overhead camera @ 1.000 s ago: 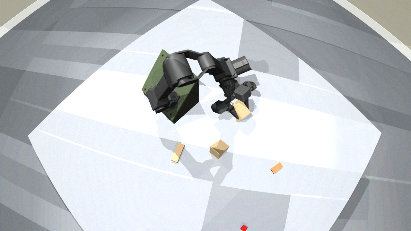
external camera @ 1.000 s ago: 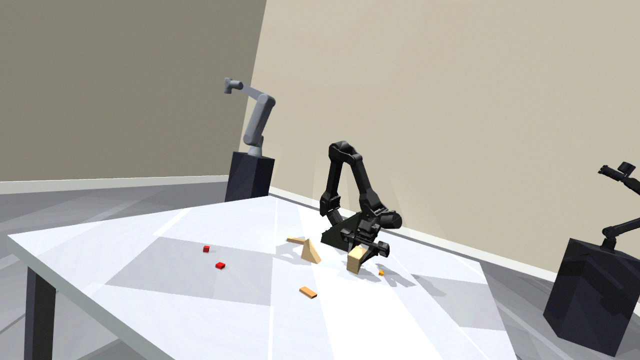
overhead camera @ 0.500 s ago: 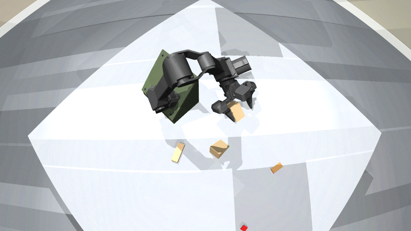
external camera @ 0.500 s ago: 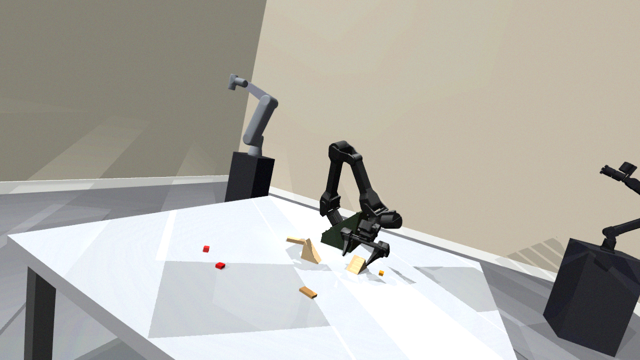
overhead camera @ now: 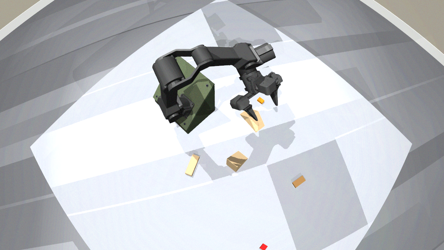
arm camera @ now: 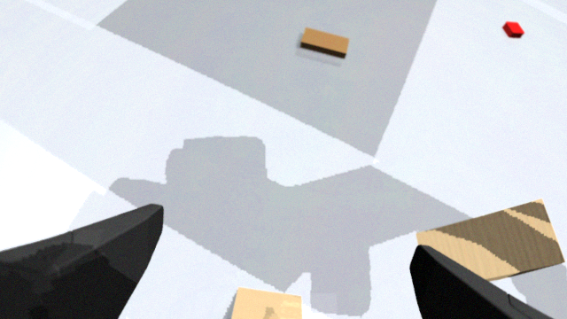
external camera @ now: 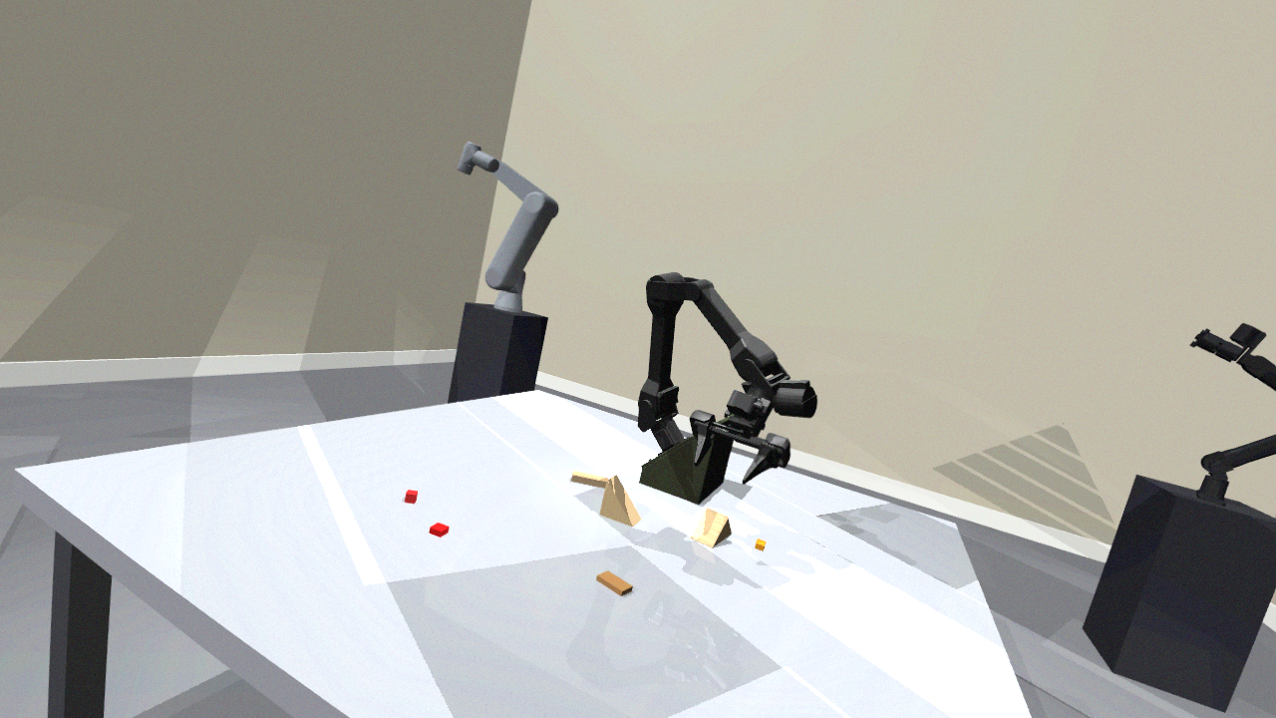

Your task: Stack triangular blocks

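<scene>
One triangular block (overhead camera: 260,121) (external camera: 712,528) (arm camera: 266,306) lies on the table near the arm, with one finger in front of it in the top view and only its end showing at the bottom of the wrist view. The other triangular block (overhead camera: 236,160) (external camera: 617,504) (arm camera: 492,241) stands apart from it on the table, with its ridge up and a sloped face showing. My gripper (overhead camera: 266,112) (external camera: 722,473) (arm camera: 291,238) is wide open and empty, above the table and higher than the nearer block. The two blocks do not touch.
A small orange block (overhead camera: 260,100) (external camera: 760,544) lies close to the nearer triangular block. A pale plank (overhead camera: 192,165) (external camera: 588,479) lies beyond the other one. A flat brown block (overhead camera: 298,181) (external camera: 614,582) (arm camera: 324,42) and red blocks (external camera: 410,496) (external camera: 439,530) lie farther out.
</scene>
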{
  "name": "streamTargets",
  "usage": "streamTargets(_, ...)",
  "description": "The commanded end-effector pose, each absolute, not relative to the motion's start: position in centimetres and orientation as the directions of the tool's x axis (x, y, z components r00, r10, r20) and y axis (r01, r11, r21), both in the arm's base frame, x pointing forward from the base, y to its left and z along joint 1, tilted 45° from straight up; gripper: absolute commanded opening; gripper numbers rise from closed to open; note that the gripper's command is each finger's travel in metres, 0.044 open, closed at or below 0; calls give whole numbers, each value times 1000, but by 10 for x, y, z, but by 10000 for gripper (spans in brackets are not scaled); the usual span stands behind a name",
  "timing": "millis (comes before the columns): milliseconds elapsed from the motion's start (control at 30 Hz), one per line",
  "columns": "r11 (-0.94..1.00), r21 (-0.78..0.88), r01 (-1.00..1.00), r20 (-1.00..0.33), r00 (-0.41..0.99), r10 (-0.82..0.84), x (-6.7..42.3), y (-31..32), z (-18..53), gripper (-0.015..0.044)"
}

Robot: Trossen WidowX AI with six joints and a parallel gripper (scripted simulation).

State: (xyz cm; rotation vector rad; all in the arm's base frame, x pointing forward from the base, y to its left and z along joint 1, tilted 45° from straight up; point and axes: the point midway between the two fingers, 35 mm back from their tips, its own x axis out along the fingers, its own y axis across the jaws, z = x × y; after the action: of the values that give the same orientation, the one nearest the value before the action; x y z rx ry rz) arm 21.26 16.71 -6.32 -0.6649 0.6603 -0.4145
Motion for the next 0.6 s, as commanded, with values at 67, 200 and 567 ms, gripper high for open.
streamTargets(67, 721, -677, 147, -432, 715, -550, 213, 172, -59, 440)
streamTargets(200, 676, -723, 141, -536, 503, -678, 229, 163, -76, 440)
streamTargets(567, 686, -716, 133, -679, -361, -639, 264, 131, -93, 440)
